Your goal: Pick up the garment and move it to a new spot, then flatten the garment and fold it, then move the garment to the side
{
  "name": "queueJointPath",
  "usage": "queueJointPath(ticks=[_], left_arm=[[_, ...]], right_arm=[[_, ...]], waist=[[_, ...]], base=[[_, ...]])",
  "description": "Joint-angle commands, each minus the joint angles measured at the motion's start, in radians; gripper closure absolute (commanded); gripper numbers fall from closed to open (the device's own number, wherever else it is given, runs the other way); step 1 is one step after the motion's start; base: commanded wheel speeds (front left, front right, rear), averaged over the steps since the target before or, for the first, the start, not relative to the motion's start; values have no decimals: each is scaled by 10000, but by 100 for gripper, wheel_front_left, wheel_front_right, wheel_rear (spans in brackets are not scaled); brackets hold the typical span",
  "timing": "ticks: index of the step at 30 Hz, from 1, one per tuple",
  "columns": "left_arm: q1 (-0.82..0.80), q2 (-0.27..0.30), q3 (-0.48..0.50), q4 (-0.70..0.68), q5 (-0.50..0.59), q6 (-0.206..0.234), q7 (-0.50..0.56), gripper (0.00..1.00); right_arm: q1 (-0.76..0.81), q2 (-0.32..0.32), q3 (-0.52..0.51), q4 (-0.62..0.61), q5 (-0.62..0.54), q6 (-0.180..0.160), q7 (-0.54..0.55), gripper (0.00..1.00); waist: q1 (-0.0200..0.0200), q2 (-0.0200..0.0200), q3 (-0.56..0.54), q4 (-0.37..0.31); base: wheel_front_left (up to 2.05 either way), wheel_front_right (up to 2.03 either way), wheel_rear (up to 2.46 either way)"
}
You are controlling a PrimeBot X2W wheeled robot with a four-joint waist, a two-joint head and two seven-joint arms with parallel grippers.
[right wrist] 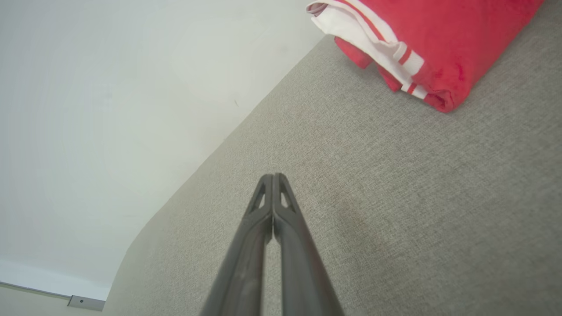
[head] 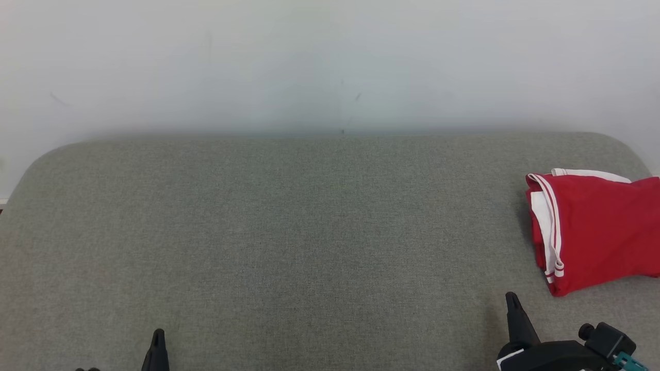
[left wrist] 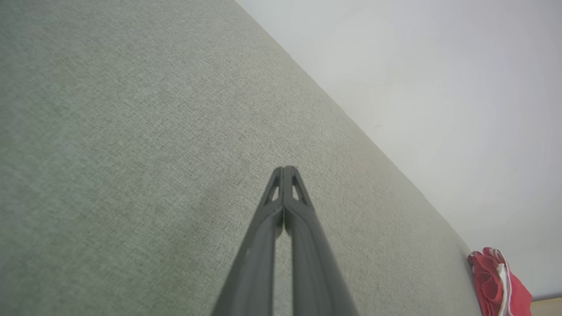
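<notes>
- Currently the folded red garment (head: 593,232) lies at the grey cushion's (head: 309,232) right edge.
- Left gripper (head: 158,334): fingers pressed together, empty, near the front edge.
- Right gripper (head: 511,298): pressed together, empty, near the garment.

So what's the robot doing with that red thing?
Nothing is being held right now. The red-and-white garment lies folded at the robot's right side of the grey fabric surface. Both pairs of jaws are shut and empty; the right pair sits nearest the garment, apart from it. The folding looks done.
</notes>
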Motion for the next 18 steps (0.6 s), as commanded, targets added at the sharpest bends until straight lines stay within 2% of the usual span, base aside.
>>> queueJointPath(ticks=[1, 18], left_arm=[[-241, 59, 45, -179, -278, -29, 43, 100], [-438, 70, 193, -401, -2426, -116, 576, 100]], right_arm=[[-247, -4, -41, -162, 303, -7, 50, 100], [-308, -4, -228, -488, 2418, -10, 586, 100]], waist=[[0, 0, 2, 3], [0, 0, 33, 52]], base=[[0, 0, 0], [0, 0, 0]])
